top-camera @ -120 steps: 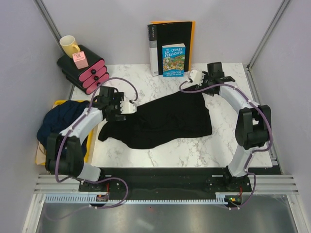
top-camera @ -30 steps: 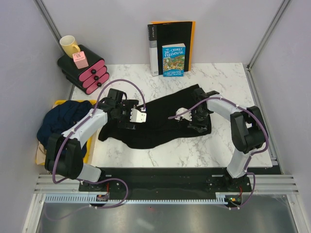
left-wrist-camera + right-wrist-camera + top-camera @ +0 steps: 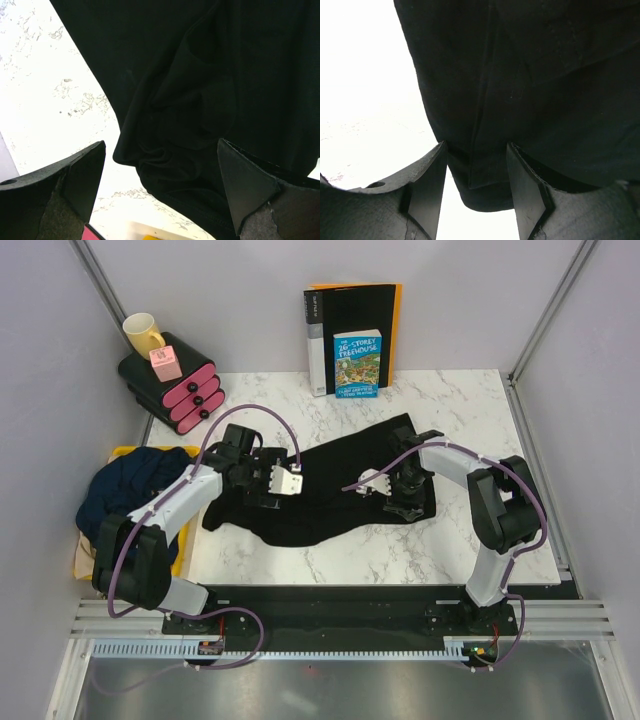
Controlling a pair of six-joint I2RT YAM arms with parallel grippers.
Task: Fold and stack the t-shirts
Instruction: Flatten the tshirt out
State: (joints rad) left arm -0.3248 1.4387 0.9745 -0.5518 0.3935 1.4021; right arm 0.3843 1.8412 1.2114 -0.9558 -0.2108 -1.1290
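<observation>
Black t-shirt [image 3: 330,508], soft and rumpled, on the marbled surface [image 3: 470,410].
Left gripper [image 3: 161,145] jaws fully spread, empty; right gripper [image 3: 476,150] jaws part-open, straddling a stitched hem.

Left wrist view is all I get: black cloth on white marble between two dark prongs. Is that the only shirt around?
Observer: No. A dark navy blue cloth t-shirt lies heaped on a yellow tray on the left arm's side.
Operator: Is the other arm doing anything?
Observer: The right gripper hangs over the right part of the same black cloth t-shirt, jaws apart.
Operator: Anything behind the shirt?
Observer: A rigid black binder with an orange back stands against the back wall, with a blue paperback book upright in front of it.
</observation>
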